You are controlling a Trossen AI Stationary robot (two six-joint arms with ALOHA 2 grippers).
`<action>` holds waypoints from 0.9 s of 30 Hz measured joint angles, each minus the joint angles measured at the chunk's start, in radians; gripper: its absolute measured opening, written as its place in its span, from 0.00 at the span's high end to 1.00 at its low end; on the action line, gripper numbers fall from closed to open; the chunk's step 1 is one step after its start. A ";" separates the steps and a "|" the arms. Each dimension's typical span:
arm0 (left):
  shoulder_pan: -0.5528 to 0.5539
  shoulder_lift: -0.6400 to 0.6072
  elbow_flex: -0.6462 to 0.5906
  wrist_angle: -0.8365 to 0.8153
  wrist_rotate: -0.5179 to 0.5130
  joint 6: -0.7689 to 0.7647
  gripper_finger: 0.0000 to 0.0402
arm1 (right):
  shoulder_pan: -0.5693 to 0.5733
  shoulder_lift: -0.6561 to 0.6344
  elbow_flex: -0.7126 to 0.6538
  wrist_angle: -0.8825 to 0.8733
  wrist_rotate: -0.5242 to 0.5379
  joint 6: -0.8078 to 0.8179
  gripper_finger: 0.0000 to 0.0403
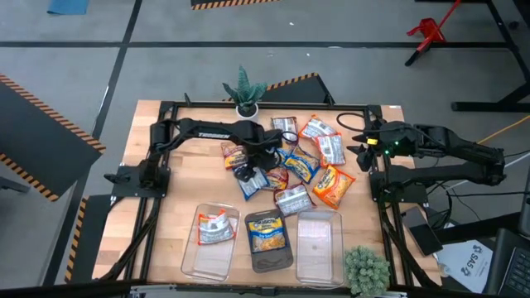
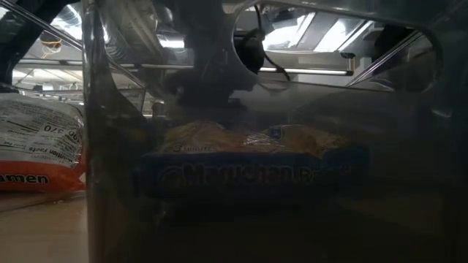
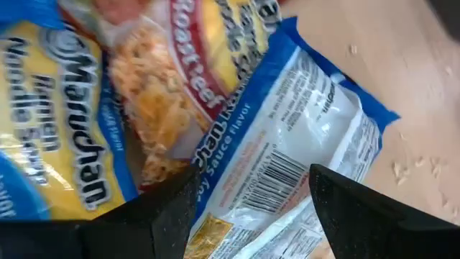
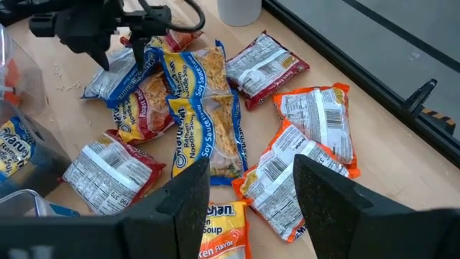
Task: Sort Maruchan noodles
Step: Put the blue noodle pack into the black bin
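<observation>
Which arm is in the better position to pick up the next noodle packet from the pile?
Probably the left. The left gripper hangs open directly over a blue packet in the pile, fingers on either side. The right gripper waits open at the table's right edge, apart from the packets.

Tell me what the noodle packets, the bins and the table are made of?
Noodle packets: thin shiny plastic film, judging by crinkles and glare. Bins: clear hard plastic, probably; the table shows through. Table: light wood, or a wood-look top, with visible plank lines.

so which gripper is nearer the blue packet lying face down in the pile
Left. The left gripper is right over the blue packet, fingers open. The right gripper waits by the table's right edge.
</observation>
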 joint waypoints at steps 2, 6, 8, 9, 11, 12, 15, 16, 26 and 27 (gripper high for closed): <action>-0.001 0.002 -0.001 0.003 -0.020 0.016 0.36 | 0.000 0.000 0.000 0.000 0.001 -0.002 0.53; 0.001 0.001 -0.001 0.027 -0.021 0.037 0.36 | 0.000 0.000 0.000 0.000 0.001 -0.002 0.53; 0.001 0.001 -0.001 0.024 -0.021 0.048 0.36 | 0.000 0.000 0.000 0.000 0.000 -0.002 0.53; 0.000 0.004 -0.001 0.018 -0.019 0.059 0.36 | 0.000 0.000 0.000 0.000 0.001 -0.002 0.53; 0.000 0.016 -0.001 0.013 -0.011 0.067 0.36 | 0.000 0.000 0.000 0.000 0.001 -0.002 0.53; 0.000 0.025 -0.001 0.016 -0.007 0.067 0.36 | 0.000 0.000 0.000 0.000 0.000 -0.002 0.53; 0.000 0.049 -0.001 0.014 -0.002 0.068 0.36 | 0.000 0.000 0.000 0.000 0.000 -0.001 0.53; 0.000 0.055 -0.001 0.013 0.002 0.067 0.36 | 0.000 0.000 0.000 0.000 0.000 -0.001 0.53; -0.005 0.064 -0.001 -0.020 -0.037 0.067 0.47 | 0.000 0.000 0.000 0.000 0.001 0.000 0.53; -0.006 0.064 -0.001 -0.020 -0.043 0.067 0.50 | 0.000 0.000 0.000 0.000 0.001 0.000 0.53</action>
